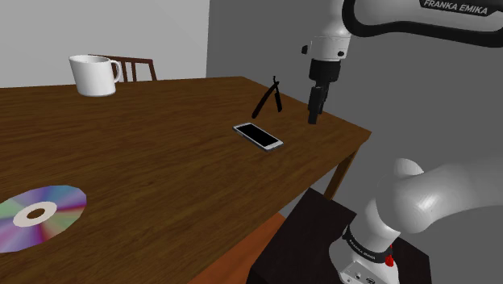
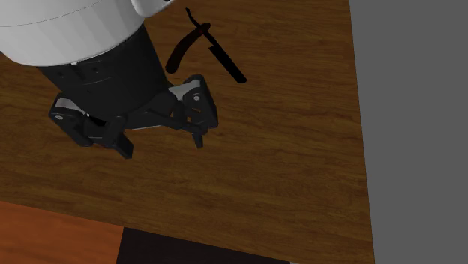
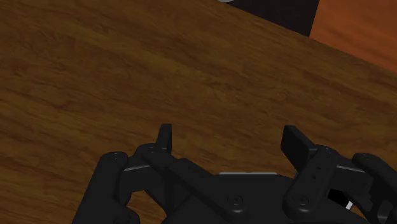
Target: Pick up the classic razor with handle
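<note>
Tool spread wide over table near edge, razor beside, apart

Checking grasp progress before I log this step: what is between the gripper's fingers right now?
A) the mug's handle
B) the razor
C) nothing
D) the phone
C: in the wrist view the gripper stands open with only bare wooden table showing in the gap, while the black razor rests on the table apart from it.

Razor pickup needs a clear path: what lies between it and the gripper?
Nothing: bare wooden table between the gripper and the razor, in the second exterior view.
</note>
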